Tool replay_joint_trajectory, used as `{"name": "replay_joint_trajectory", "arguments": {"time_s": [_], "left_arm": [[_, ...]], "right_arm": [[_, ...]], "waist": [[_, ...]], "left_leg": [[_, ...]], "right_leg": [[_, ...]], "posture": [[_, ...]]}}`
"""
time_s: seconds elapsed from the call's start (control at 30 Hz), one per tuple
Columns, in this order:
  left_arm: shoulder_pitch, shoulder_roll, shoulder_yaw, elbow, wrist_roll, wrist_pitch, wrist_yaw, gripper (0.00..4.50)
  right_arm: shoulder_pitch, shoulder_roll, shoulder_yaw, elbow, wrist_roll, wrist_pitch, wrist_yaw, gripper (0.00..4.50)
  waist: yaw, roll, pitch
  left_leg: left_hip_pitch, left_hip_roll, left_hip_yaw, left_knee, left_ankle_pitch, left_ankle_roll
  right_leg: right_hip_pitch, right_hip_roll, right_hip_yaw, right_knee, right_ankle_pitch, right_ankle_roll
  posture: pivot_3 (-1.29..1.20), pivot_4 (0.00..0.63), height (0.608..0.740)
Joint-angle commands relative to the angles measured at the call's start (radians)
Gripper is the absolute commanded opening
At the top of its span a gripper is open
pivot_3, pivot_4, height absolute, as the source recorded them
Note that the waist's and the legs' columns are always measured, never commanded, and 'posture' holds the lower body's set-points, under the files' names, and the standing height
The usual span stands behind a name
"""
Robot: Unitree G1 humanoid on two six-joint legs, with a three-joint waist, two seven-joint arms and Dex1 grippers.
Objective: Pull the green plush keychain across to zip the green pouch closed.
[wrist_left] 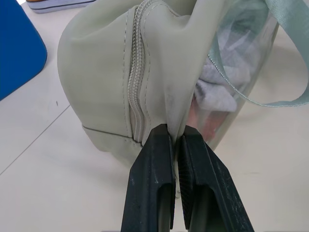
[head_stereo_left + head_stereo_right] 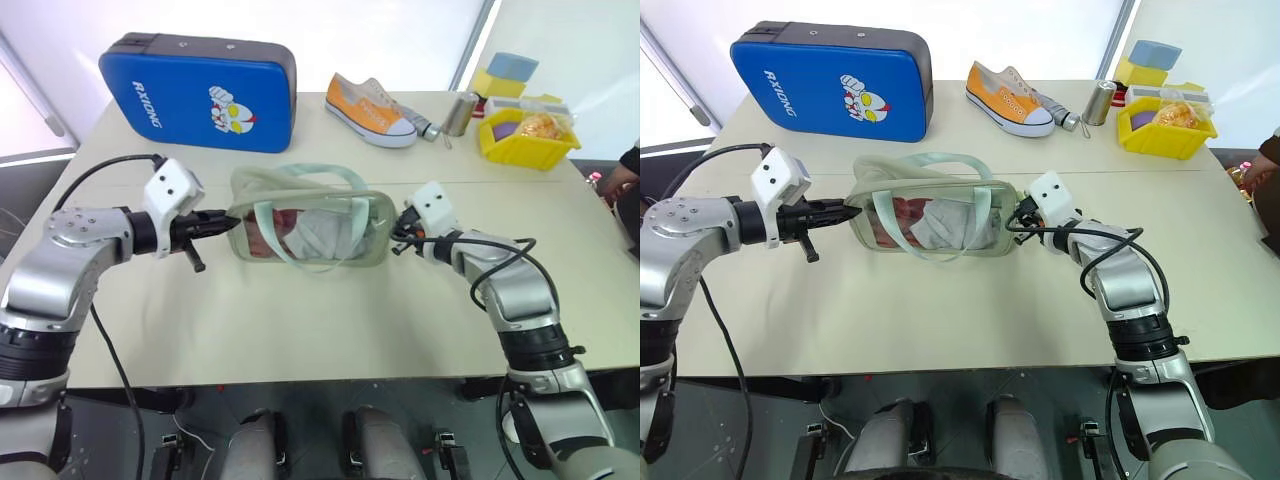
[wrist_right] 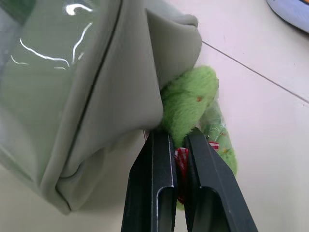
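Observation:
The green pouch point(image 2: 310, 230) lies across the middle of the table, its clear window facing me and its strap loops point(image 2: 330, 178) lying loose on top. My left gripper point(image 1: 176, 134) is shut on the fabric at the pouch's left end, next to the zip point(image 1: 136, 72). At the pouch's right end, my right gripper point(image 3: 177, 139) is shut on the green plush keychain point(image 3: 190, 99), a fuzzy lime charm with a red and white tag, pressed against the pouch's corner. In the head views the right gripper point(image 2: 398, 238) covers the keychain.
A blue hard case point(image 2: 200, 90) stands at the back left. An orange shoe point(image 2: 368, 108), a metal can point(image 2: 459, 112) and a yellow bin point(image 2: 527, 138) line the back right. A person's arm point(image 2: 628, 170) shows at the right edge.

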Motion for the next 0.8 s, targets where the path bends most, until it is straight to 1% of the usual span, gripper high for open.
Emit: {"name": "replay_joint_trajectory", "arguments": {"time_s": [0.03, 0.1, 0.13, 0.2, 0.23, 0.37, 0.4, 0.43, 0.47, 0.53, 0.63, 0.73, 0.8], "left_arm": [[0.000, 0.020, 0.038, -0.018, 0.011, -0.001, 0.013, 0.00], [0.000, 0.019, 0.044, -0.017, 0.009, -0.004, 0.014, 0.00], [0.000, 0.017, 0.048, -0.017, 0.010, -0.010, 0.018, 0.00], [-0.010, 0.016, 0.063, -0.015, -0.010, -0.002, 0.012, 0.78], [-0.017, 0.020, 0.074, -0.015, -0.025, 0.010, 0.005, 1.05], [-0.061, 0.058, 0.120, 0.018, -0.055, 0.034, -0.026, 3.07], [-0.067, 0.068, 0.126, 0.029, -0.054, 0.030, -0.032, 3.54], [-0.085, 0.091, 0.136, 0.047, -0.060, 0.035, -0.050, 4.07], [-0.105, 0.113, 0.146, 0.063, -0.070, 0.046, -0.069, 4.46], [-0.145, 0.148, 0.153, 0.095, -0.084, 0.073, -0.097, 4.46], [-0.191, 0.182, 0.153, 0.148, -0.086, 0.066, -0.132, 4.46], [-0.219, 0.190, 0.154, 0.189, -0.080, 0.048, -0.149, 4.46], [-0.213, 0.189, 0.150, 0.199, -0.072, 0.033, -0.154, 4.46]], "right_arm": [[-0.038, -0.030, -0.038, 0.026, 0.014, 0.009, 0.013, 0.07], [-0.074, -0.065, -0.051, 0.032, 0.024, 0.006, 0.039, 0.07], [-0.093, -0.082, -0.058, 0.032, 0.034, 0.009, 0.055, 0.39], [-0.135, -0.127, -0.066, 0.012, 0.073, 0.036, 0.119, 1.11], [-0.158, -0.157, -0.065, 0.000, 0.088, 0.049, 0.153, 1.49], [-0.247, -0.288, -0.052, -0.025, 0.164, 0.095, 0.332, 3.58], [-0.261, -0.315, -0.048, -0.028, 0.177, 0.097, 0.370, 4.06], [-0.305, -0.345, -0.045, -0.003, 0.185, 0.097, 0.409, 4.50], [-0.347, -0.371, -0.042, 0.022, 0.193, 0.094, 0.448, 4.50], [-0.413, -0.407, -0.033, 0.062, 0.218, 0.100, 0.519, 4.50], [-0.447, -0.445, -0.011, 0.065, 0.243, 0.082, 0.620, 4.50], [-0.450, -0.465, 0.007, 0.061, 0.239, 0.050, 0.671, 4.50], [-0.448, -0.466, 0.008, 0.070, 0.232, 0.036, 0.673, 4.50]], "waist": [[-0.001, 0.000, 0.000], [0.000, 0.000, 0.000], [0.000, 0.001, 0.000], [0.000, 0.001, 0.001], [0.000, 0.001, 0.001], [0.000, 0.002, 0.002], [0.000, 0.002, 0.002], [0.000, 0.002, 0.002], [-0.001, 0.002, 0.002], [-0.001, 0.003, 0.003], [0.000, 0.002, 0.002], [0.002, 0.002, 0.002], [0.002, 0.002, 0.002]], "left_leg": [[0.000, 0.000, 0.000, 0.000, 0.000, 0.000], [0.000, 0.000, 0.000, 0.000, 0.000, 0.000], [-0.001, 0.000, 0.000, 0.000, 0.000, 0.000], [-0.001, 0.000, 0.000, 0.000, 0.000, 0.000], [-0.001, 0.000, 0.000, 0.000, 0.000, 0.000], [-0.002, 0.000, 0.000, -0.001, 0.000, 0.000], [-0.002, 0.000, 0.000, -0.001, 0.000, 0.000], [-0.002, 0.000, 0.000, -0.001, 0.000, 0.000], [-0.002, 0.000, 0.000, -0.001, 0.000, 0.000], [-0.003, 0.000, 0.001, -0.001, 0.000, 0.000], [-0.002, 0.000, 0.001, -0.001, 0.000, 0.000], [-0.003, 0.000, 0.001, -0.001, 0.000, 0.001], [-0.003, 0.000, 0.001, 0.000, 0.000, 0.001]], "right_leg": [[0.000, 0.000, 0.000, 0.000, 0.000, 0.000], [-0.001, 0.000, 0.000, 0.000, 0.000, 0.000], [-0.001, 0.000, 0.000, 0.000, 0.000, 0.000], [-0.001, 0.000, 0.000, 0.000, 0.000, 0.000], [-0.002, 0.000, 0.000, 0.000, 0.000, 0.000], [-0.003, 0.000, 0.000, 0.000, 0.000, 0.000], [-0.003, 0.000, 0.000, 0.000, 0.000, 0.000], [-0.004, 0.000, 0.000, -0.001, 0.000, 0.000], [-0.004, 0.000, 0.000, -0.001, 0.000, 0.000], [-0.004, 0.000, 0.000, -0.001, 0.000, 0.000], [-0.004, 0.000, 0.000, -0.001, 0.000, 0.000], [-0.004, -0.001, 0.000, -0.001, 0.000, 0.000], [-0.004, -0.001, 0.000, -0.001, 0.000, 0.000]], "posture": [[0.00, 0.150, 0.740], [0.00, 0.150, 0.740], [0.00, 0.150, 0.740], [0.00, 0.150, 0.740], [0.00, 0.150, 0.740], [0.00, 0.150, 0.740], [0.00, 0.150, 0.740], [0.00, 0.150, 0.740], [0.00, 0.150, 0.740], [0.00, 0.150, 0.740], [0.00, 0.150, 0.740], [0.00, 0.150, 0.740], [0.00, 0.150, 0.740]]}}
